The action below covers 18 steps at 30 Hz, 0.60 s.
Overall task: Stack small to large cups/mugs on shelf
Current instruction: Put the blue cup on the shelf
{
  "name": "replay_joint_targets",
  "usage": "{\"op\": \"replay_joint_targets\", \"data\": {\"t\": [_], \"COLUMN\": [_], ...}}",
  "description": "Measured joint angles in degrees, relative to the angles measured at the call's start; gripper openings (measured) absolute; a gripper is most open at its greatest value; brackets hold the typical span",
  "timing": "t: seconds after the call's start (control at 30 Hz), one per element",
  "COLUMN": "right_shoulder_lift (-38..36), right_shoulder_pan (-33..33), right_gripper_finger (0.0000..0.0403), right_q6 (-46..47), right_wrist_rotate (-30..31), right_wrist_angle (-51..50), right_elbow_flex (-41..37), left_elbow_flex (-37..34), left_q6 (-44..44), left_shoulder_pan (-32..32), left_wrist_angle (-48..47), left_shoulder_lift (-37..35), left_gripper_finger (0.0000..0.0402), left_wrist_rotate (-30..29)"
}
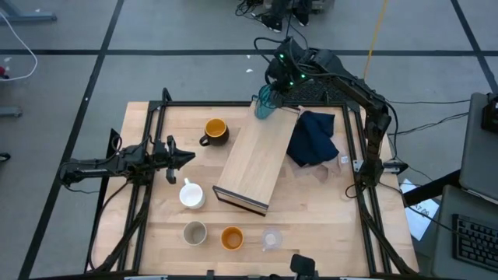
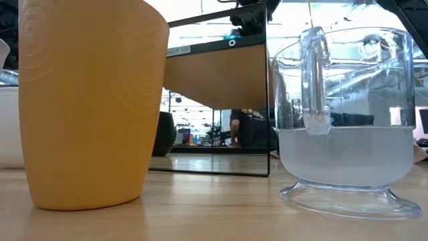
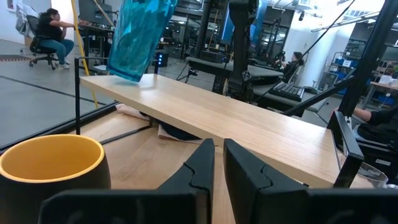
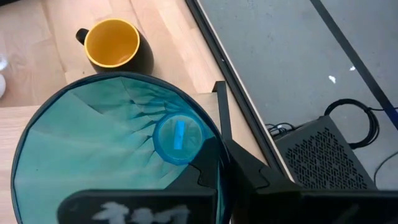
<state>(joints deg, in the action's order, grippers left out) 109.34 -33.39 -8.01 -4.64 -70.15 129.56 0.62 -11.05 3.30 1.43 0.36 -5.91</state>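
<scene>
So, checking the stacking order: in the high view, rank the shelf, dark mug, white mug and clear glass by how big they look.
1. shelf, by far the largest.
2. dark mug and white mug look alike; I won't rank them.
3. clear glass, slightly smaller, though its outline is faint.

The left tool (image 3: 218,163) pointed across the surface (image 3: 134,146), its two dark fingers (image 3: 198,167) nearly together with a thin gap and nothing between them. Beside it stood the dark mug with yellow inside (image 3: 51,167). Ahead ran the shelf (image 3: 230,124), its far end raised, where the teal ribbed tumbler (image 3: 137,36) tilted over the board. A seated person (image 3: 51,32) showed in the room beyond
</scene>
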Motion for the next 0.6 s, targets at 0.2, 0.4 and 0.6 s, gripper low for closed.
{"op": "replay_joint_targets", "data": {"t": [0.2, 0.4, 0.6], "right_shoulder_lift": [0.0, 0.0, -0.1], "right_shoulder_pan": [0.0, 0.0, 0.0], "right_gripper_finger": [0.0, 0.0, 0.0], "right_q6": [0.0, 0.2, 0.2], "right_wrist_rotate": [-1.9, -3.0, -3.0], "right_wrist_angle": [-0.1, -0.4, 0.0], "right_elbow_flex": [0.0, 0.0, -1.1], "left_elbow_flex": [0.0, 0.0, 0.0], "left_q6": [0.0, 0.1, 0.2], "left_shoulder_pan": [0.0, 0.0, 0.0], "left_wrist_angle": [0.0, 0.0, 0.0], "left_shoulder_lift": [0.0, 0.0, 0.0], "left_gripper_finger": [0.0037, 0.0037, 0.0037], "left_wrist_rotate": [0.0, 0.0, 0.0]}}
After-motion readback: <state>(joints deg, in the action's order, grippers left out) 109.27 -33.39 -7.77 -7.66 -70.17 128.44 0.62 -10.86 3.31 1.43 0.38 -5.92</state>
